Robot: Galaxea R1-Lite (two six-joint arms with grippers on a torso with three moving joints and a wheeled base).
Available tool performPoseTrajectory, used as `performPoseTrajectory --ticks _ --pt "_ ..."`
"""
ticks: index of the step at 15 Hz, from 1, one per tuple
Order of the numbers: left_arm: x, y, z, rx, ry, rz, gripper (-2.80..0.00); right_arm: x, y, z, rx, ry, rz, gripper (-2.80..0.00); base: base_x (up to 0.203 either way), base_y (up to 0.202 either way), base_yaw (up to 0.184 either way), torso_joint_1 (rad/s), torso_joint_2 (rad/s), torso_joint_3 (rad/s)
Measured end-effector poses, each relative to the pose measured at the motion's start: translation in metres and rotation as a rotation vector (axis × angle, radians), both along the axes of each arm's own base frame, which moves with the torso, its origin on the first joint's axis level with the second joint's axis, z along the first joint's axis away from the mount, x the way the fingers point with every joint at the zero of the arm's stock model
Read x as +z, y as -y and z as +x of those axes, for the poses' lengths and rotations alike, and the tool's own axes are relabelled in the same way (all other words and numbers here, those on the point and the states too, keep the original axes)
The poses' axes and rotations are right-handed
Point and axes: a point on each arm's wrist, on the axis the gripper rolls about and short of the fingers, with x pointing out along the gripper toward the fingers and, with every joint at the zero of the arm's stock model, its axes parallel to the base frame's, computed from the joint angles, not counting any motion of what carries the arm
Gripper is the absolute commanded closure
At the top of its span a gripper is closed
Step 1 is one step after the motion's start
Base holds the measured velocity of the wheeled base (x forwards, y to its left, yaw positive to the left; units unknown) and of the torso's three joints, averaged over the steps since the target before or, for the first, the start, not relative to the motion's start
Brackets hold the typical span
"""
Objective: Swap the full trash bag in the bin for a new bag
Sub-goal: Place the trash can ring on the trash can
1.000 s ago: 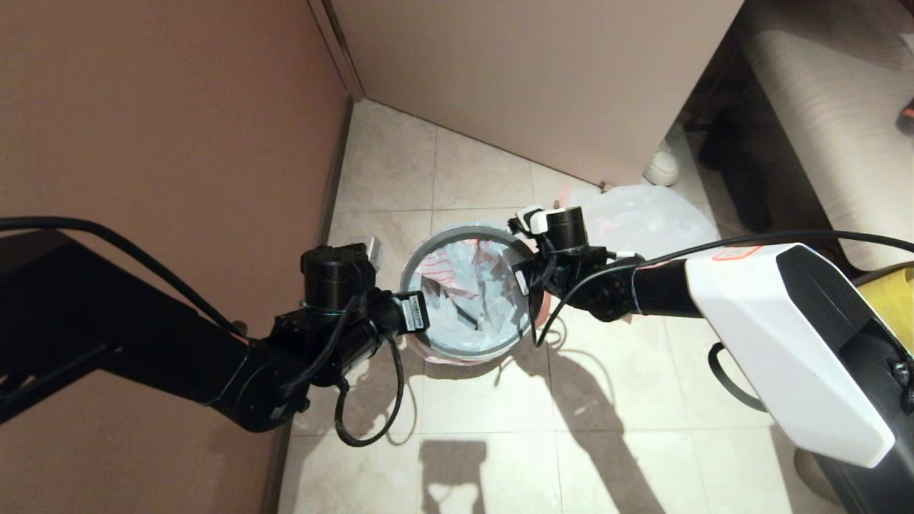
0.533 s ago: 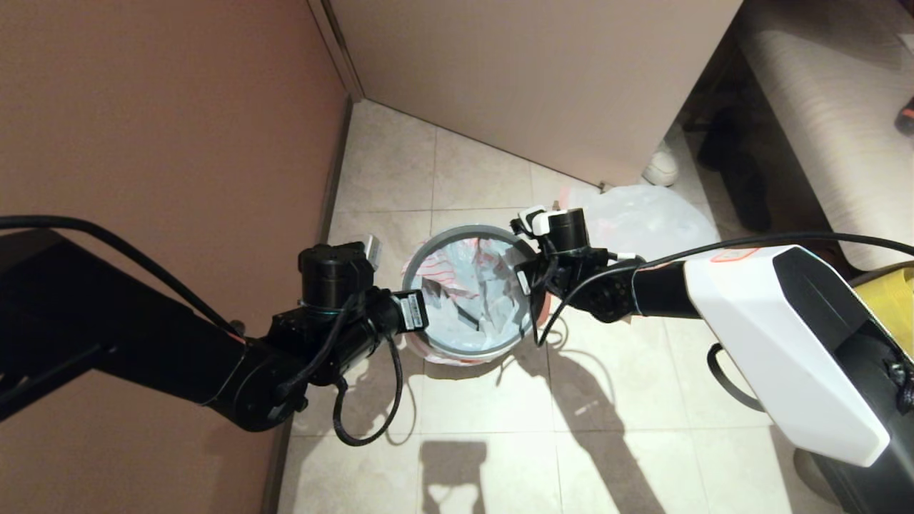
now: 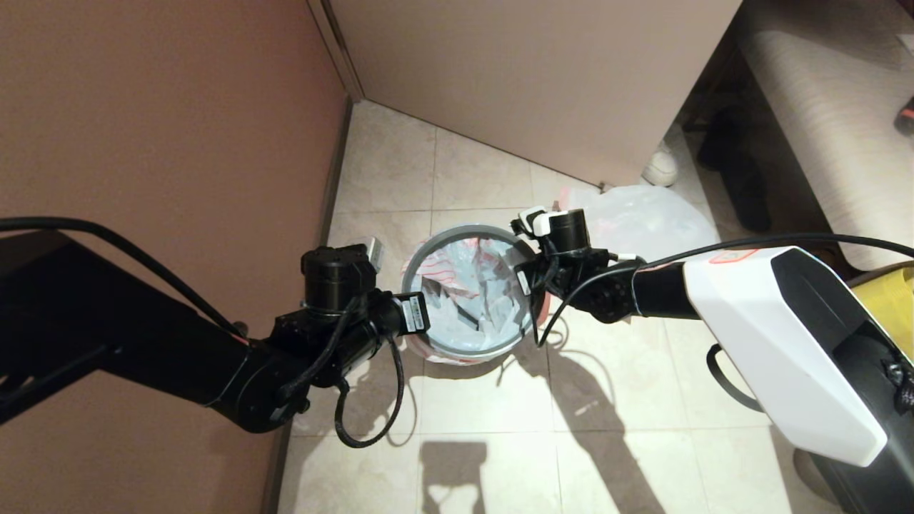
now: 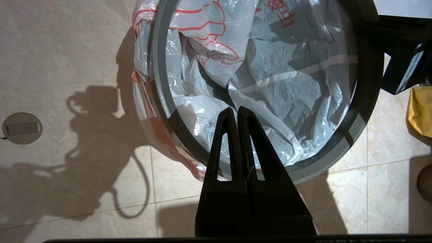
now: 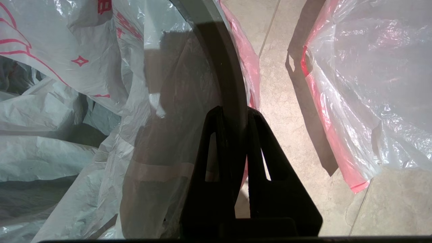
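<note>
The bin stands on the tiled floor, topped by its grey hoop (image 3: 457, 232) (image 4: 337, 148) (image 5: 226, 67). The new bag (image 3: 471, 285) (image 4: 287, 77) (image 5: 67, 50), white with red print, lines the inside, its pink hem folded out under the hoop. My right gripper (image 5: 235, 111) is shut on the hoop at the bin's right side. My left gripper (image 4: 237, 111) is shut and empty, its tips hovering over the hoop's left side. The full trash bag (image 3: 643, 218) (image 5: 371, 84) lies on the floor just right of the bin.
A brown wall (image 3: 143, 107) runs close along the left and a beige panel (image 3: 535, 71) behind. A yellow fabric bag (image 3: 885, 300) (image 4: 420, 111) sits at the right. A round floor drain (image 4: 22, 128) is near the bin. A white shoe (image 3: 660, 168) lies beyond the full bag.
</note>
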Motion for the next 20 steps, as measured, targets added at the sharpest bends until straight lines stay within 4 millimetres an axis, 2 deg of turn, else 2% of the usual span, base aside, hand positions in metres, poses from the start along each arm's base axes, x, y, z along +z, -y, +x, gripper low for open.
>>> performPoseTrajectory --ticks 1,2,5,15,16,20 --pt "0.000 0.000 0.000 0.000 0.000 0.000 0.00 0.000 -0.001 -0.001 0.002 -0.001 0.000 0.00 0.000 0.000 0.000 0.000 0.00 0.000" --pt "0.000 0.000 0.000 0.000 0.000 0.000 0.00 0.000 -0.002 -0.001 0.005 -0.001 0.000 -2.80 0.000 0.000 0.000 0.000 0.00 0.000" --pt "0.000 0.000 0.000 0.000 0.000 0.000 0.00 -0.002 -0.003 -0.002 0.004 -0.010 -0.006 -2.80 0.000 0.000 0.000 0.000 0.00 0.000" --pt "0.004 -0.002 -0.001 0.002 0.009 -0.007 0.00 0.015 0.001 -0.010 -0.044 0.005 0.036 -2.80 0.000 0.000 0.000 0.000 0.00 0.000" --pt "0.003 -0.003 0.001 0.008 0.005 -0.005 0.00 0.017 0.003 -0.013 -0.052 -0.005 0.053 0.00 0.000 0.000 0.000 0.000 0.00 0.000" --pt "-0.003 -0.018 0.012 -0.034 -0.028 -0.026 0.00 0.032 0.006 -0.036 -0.075 -0.055 0.174 0.00 0.000 0.000 0.000 0.000 0.00 0.000"
